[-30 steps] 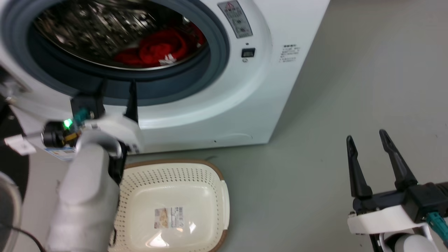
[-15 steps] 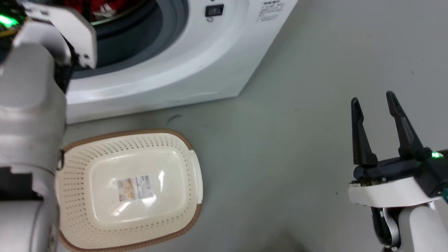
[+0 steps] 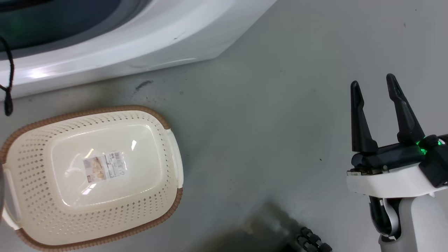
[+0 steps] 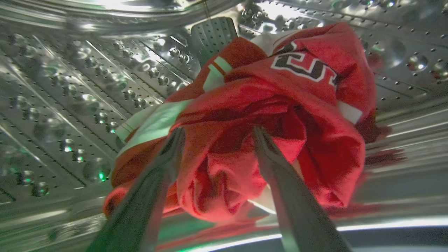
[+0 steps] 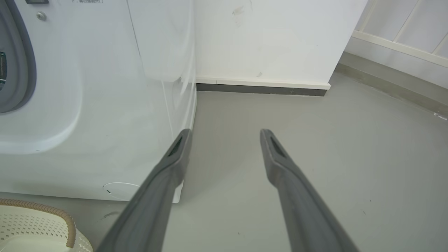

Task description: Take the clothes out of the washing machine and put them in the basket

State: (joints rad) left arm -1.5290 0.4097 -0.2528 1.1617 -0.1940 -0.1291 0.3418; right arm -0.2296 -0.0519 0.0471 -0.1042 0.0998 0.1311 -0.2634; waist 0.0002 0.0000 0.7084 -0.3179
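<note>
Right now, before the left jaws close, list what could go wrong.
1. The left jaws stand open around one fold of the clothes; closing may lift only part, leaving the rest in the drum.
2. Trailing fabric could catch on the washing machine or miss the basket on the floor.

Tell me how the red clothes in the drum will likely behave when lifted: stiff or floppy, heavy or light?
Probably floppy: the clothes lie crumpled in soft folds, so they should sag below the left gripper. Likely light, as the fabric looks thin. One pinched fold might slip, since it straddles only part of the bundle.
</note>
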